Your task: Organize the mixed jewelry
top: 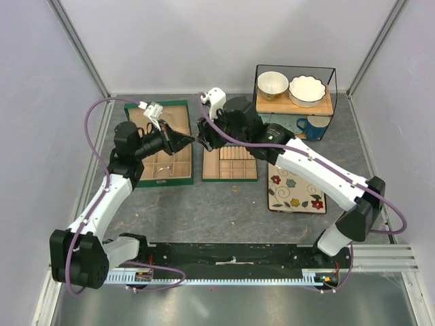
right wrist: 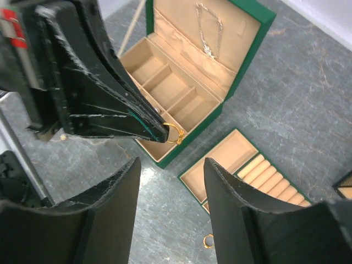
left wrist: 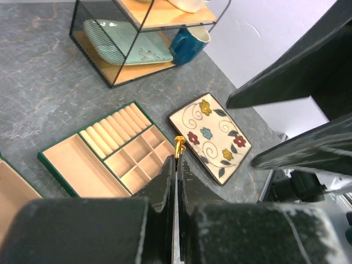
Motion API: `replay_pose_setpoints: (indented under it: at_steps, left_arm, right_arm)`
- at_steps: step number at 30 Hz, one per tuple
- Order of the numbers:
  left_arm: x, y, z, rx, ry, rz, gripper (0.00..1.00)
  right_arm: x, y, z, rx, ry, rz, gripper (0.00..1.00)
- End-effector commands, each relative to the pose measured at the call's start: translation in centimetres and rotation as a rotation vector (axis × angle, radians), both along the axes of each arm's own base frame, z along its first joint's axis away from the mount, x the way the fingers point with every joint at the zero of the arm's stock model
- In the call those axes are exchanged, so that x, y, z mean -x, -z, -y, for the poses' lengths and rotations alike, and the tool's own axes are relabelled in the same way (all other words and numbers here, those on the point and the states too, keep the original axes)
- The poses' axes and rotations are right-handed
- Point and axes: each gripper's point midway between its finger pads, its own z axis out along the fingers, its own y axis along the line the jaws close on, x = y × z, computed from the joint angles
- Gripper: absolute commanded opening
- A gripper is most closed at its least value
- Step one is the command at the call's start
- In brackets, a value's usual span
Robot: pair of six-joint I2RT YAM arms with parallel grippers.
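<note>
Your table (top: pixel 224 217) is a grey, marbled slab. Pale walls (top: pixel 41 102) close it in on three sides, with metal posts (top: pixel 81 47) running up the back corners.

At the back left stands the green box (top: pixel 166 182), its lid open. A tan tray (top: pixel 231 166) lies just beside it on the right, and a flowered tile (top: pixel 296 191) comes after that. At the back right a wire shelf (top: pixel 326 107) carries two bowls (top: pixel 272 83), with a blue mug (top: pixel 314 127) underneath.

Your left end effector (left wrist: pixel 177 159) is clenched on a gold ring (left wrist: pixel 179 146), held in the air. In the top view it sits about over the gap between box and tray.

Your right end effector (right wrist: pixel 171 165) is released, its fingers apart with nothing between them. It faces the left one closely.

A chain necklace (right wrist: pixel 209 33) hangs inside the box lid. A loose ring (right wrist: pixel 208 241) lies on the bare table just beside the tray.
</note>
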Motion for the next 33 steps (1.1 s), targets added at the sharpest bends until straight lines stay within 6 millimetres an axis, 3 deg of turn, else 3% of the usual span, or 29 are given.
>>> replay_pose_setpoints:
  at_steps: [1, 3, 6, 17, 33]
  left_arm:
    - [2.2, -1.7, 0.6, 0.062, 0.162, 0.07, 0.02]
    - [3.3, -2.3, 1.0, 0.085, 0.228, 0.077, 0.02]
    - [5.4, -3.0, 1.6, 0.105, 0.355, 0.084, 0.02]
    - [7.4, -4.3, 1.7, 0.132, 0.414, 0.117, 0.02]
    - [7.7, -4.4, 1.5, 0.144, 0.388, 0.126, 0.02]
  right_arm:
    - [1.6, -4.2, 1.2, -0.111, -0.075, 0.019, 0.62]
    - [2.4, -5.1, 1.7, -0.166, -0.155, -0.011, 0.7]
    - [3.7, -5.9, 1.9, -0.251, -0.268, -0.065, 0.74]
    - [7.3, -4.7, 1.2, -0.337, -0.493, -0.169, 0.72]
    - [6.4, -3.7, 0.4, -0.35, -0.486, -0.183, 0.62]
